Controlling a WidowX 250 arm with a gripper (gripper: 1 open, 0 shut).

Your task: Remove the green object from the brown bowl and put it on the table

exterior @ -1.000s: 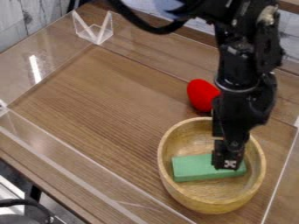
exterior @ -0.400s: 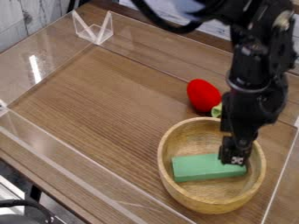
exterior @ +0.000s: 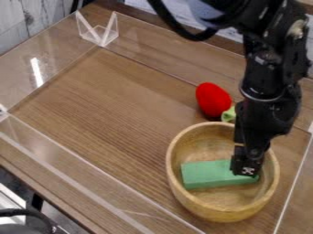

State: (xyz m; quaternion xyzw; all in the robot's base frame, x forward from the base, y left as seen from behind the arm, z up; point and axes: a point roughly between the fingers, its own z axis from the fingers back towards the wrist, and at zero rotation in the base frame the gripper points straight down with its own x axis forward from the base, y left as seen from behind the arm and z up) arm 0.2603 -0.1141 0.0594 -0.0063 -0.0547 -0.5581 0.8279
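A clear rack (exterior: pixel 98 29) stood at eleven o'clock on the brown tabletop (exterior: pixel 104 105). The red strawberry toy (exterior: pixel 213 98) lay near twelve o'clock of the brown bowl (exterior: pixel 184 190), outside it. The green block (exterior: pixel 210 174) lay inside, around the bowl's centre. The black gripper (exterior: pixel 248 163) reached down over the bowl's one o'clock side, its jaws spread, its tips near the block's right end.
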